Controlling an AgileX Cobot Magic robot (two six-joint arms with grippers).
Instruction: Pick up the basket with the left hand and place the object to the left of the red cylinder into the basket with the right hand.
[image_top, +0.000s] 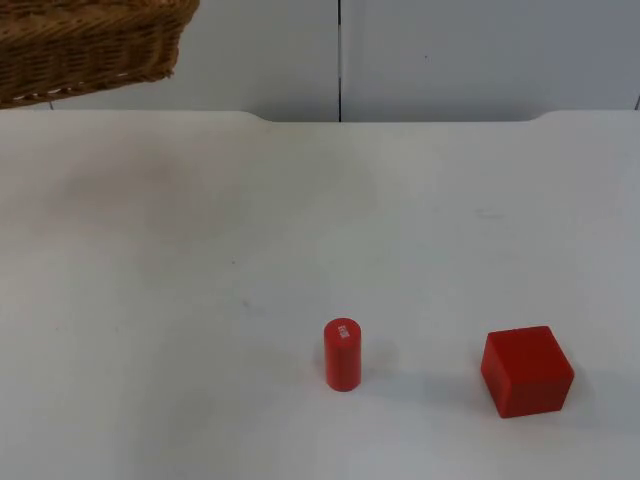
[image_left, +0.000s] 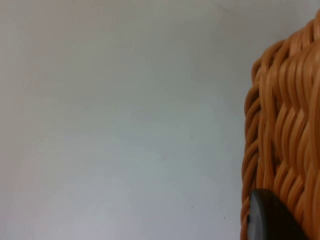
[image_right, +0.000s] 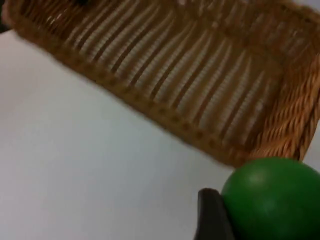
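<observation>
Holding the basket (image_top: 85, 45) off the table (image_top: 200, 250): it hangs in the air at the far left in the top view, up against the grey wall (image_top: 450, 55). Left gripper (image_left: 272, 220): one black fingertip sits pressed against the woven outer wall of the basket (image_left: 285, 130), white table below it, so it is clamped on the basket wall; the second finger is hidden, presumably inside. Right gripper (image_right: 220, 220): a green ball (image_right: 272, 200) sits right against its one visible fingertip, held up above the table, so it reads as gripped on the ball. Just beyond that gripper is the basket (image_right: 200, 75), tilted, open inside facing it, ball near the closest rim and not yet over it. Away from both grippers, at the near part of the table: red cylinder (image_top: 342, 354) standing upright, red cube (image_top: 527, 370) to its right, well apart from it and not touching. Both are sitting flat on the table.
</observation>
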